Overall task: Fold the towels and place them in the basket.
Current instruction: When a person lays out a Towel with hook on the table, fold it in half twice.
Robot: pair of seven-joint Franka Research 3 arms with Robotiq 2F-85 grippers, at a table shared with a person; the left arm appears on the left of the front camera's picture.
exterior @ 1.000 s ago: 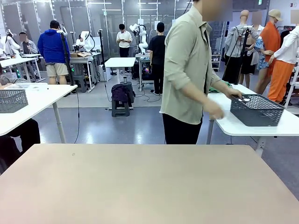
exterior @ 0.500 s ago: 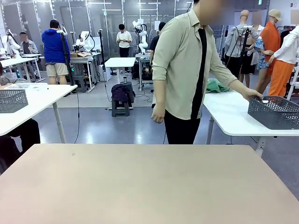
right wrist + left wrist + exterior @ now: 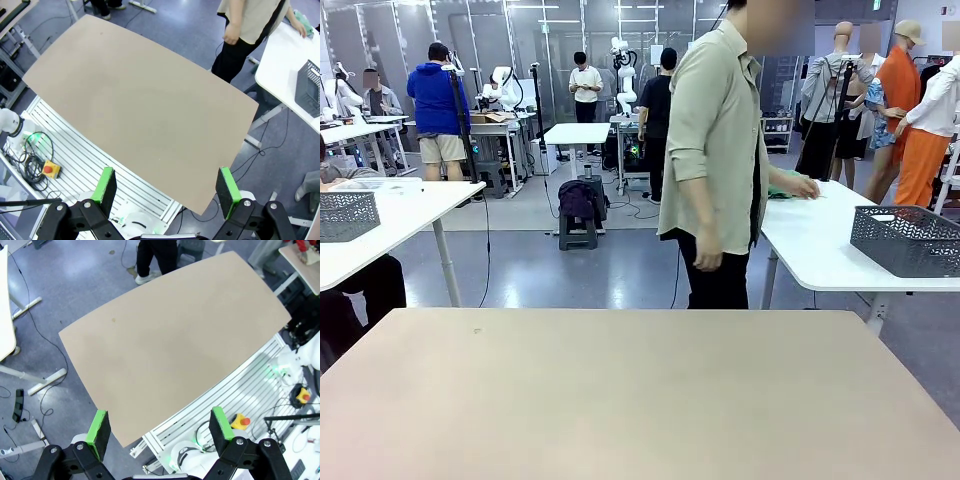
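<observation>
Front view: looking low and level across the beige table (image 3: 640, 400) from its near edge, facing the person (image 3: 720, 150) standing just past the far edge and the white side table (image 3: 820, 250) bearing the dark basket (image 3: 905, 240) farther off at right. Left wrist view: looking steeply down from high above, past the left gripper (image 3: 160, 425) at the bottom edge, taking in the whole beige table at a slant, with the person's legs at top. Right wrist view: looking down from similarly high, past the right gripper (image 3: 167, 187), catching person, white side table and dark basket at upper right. Sharing the beige table across all three views
</observation>
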